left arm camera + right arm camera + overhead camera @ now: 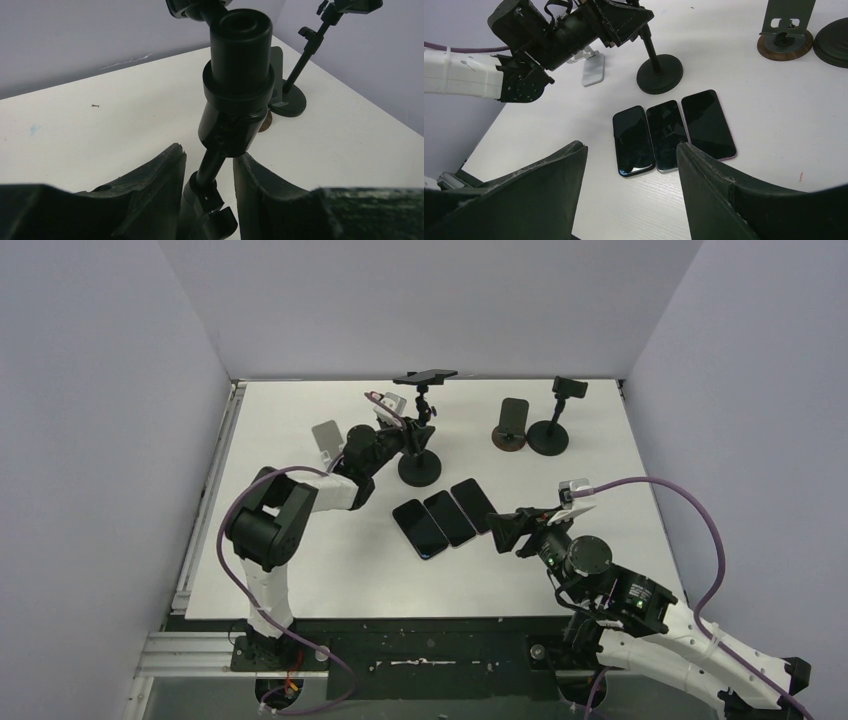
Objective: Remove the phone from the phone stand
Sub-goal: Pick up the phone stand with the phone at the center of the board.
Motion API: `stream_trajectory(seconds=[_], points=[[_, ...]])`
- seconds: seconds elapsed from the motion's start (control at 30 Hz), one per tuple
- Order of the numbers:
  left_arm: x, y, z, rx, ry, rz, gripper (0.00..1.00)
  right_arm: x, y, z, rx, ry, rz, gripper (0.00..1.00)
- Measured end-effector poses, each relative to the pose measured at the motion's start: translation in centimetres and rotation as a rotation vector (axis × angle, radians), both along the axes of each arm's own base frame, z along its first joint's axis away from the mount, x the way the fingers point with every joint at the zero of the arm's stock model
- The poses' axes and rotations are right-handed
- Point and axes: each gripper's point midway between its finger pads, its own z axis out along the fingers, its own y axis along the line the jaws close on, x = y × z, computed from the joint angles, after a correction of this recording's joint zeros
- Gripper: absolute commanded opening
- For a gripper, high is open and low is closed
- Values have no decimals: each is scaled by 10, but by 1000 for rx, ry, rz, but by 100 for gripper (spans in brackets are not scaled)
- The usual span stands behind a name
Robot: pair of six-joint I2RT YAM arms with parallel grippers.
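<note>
Overhead, the phone (425,375) sat flat and level in the clamp at the top of the phone stand (420,468), at about 12 o'clock from the middle of the white table (300,570). The left gripper (408,434) reached in from 8 o'clock and sat at the stand's pole, above the round base. From the left wrist, its fingers (150,190) were spread to either side of the thin rod, with a gap showing on both sides, so the jaws straddled the pole without pinching it.

The right gripper (631,147) hovered over the table at roughly 4 o'clock from the stand, jaws spread wide and holding nothing. Just ahead of it, 3 loose phones (447,517) lay face up, side by side and touching edge to edge.

A silver stand (328,437) stood at 9 o'clock from the phone stand, close beside the left arm. At 3 o'clock, well apart, stood a short round-based stand (512,425) and, just beside it, a tall clamp stand (552,425).
</note>
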Motion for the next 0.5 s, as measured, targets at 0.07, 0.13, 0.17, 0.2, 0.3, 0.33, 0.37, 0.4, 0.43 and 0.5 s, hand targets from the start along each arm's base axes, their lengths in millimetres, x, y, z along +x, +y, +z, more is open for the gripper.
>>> stream_trajectory(seconds=[0.07,0.13,0.17,0.2,0.3,0.33,0.37,0.4,0.43,0.5], points=[[2,-1,2,-6,-12,-1,34,0,0,0,-2,1,-2,66],[3,-2,4,-10,-21,-3,29,0,-1,0,-4,2,-4,66],[3,-3,5,-10,-24,-4,25,0,-2,0,-5,2,-6,66],[4,-3,5,-9,-28,-6,22,0,-2,0,-7,3,-7,66],[3,-4,6,9,-50,-16,4,0,-3,4,-3,-1,-10,66],[3,-4,6,18,-60,-18,0,0,-3,4,-2,-1,-10,66],[3,-3,7,32,-79,-17,0,0,-3,5,-2,-1,-11,66],[5,-3,9,35,-91,-13,0,0,-3,4,-2,-1,-11,66],[5,-1,11,35,-102,-11,0,0,-3,5,-2,-1,-11,66],[6,-1,13,33,-112,-11,0,0,-3,5,-2,-1,-12,66]])
